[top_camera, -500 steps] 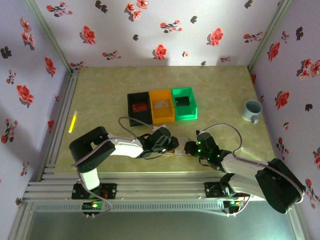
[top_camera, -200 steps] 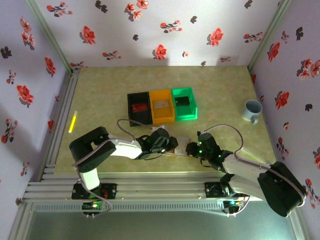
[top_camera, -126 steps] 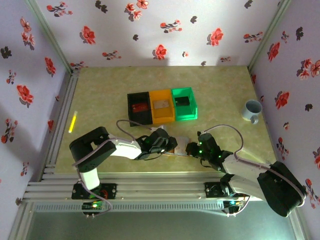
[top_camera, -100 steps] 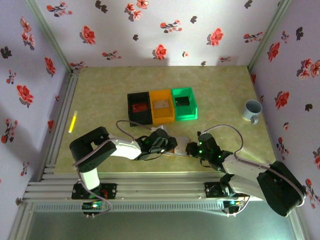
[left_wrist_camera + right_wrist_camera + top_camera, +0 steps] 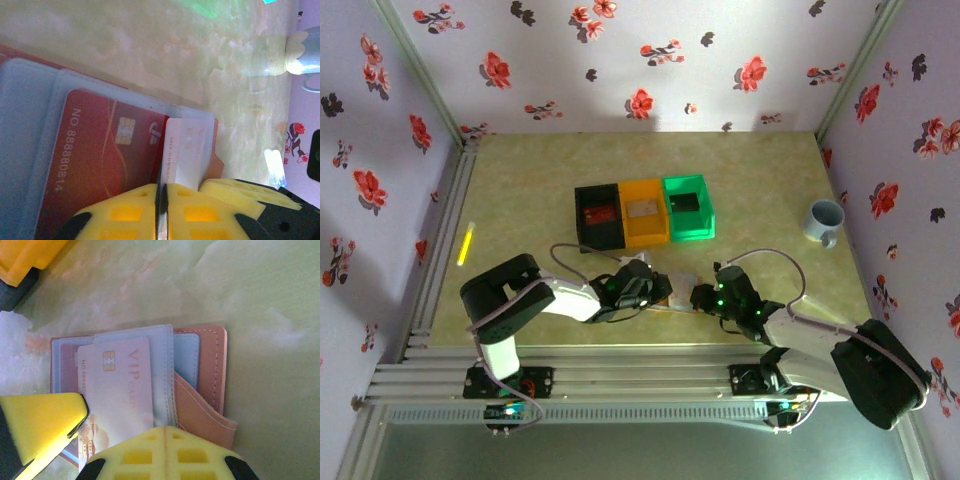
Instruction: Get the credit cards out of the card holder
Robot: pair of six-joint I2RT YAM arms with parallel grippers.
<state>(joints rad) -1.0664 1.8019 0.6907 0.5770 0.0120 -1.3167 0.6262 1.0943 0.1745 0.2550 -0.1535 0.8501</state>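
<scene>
The left gripper (image 5: 161, 210), at the bottom of its wrist view, has its jaws pressed to a thin seam, apparently nipping the end of the pale VIP card (image 5: 184, 152) just right of the red card (image 5: 95, 150). The card holder (image 5: 200, 360) lies open on the table (image 5: 260, 300), mid-frame. Below it, the right gripper (image 5: 166, 456) has its jaws closed at the brown flap. The cards look stiff, light and slick, and the holder soft. Pinch a protruding card end and slide it along its pocket.
</scene>
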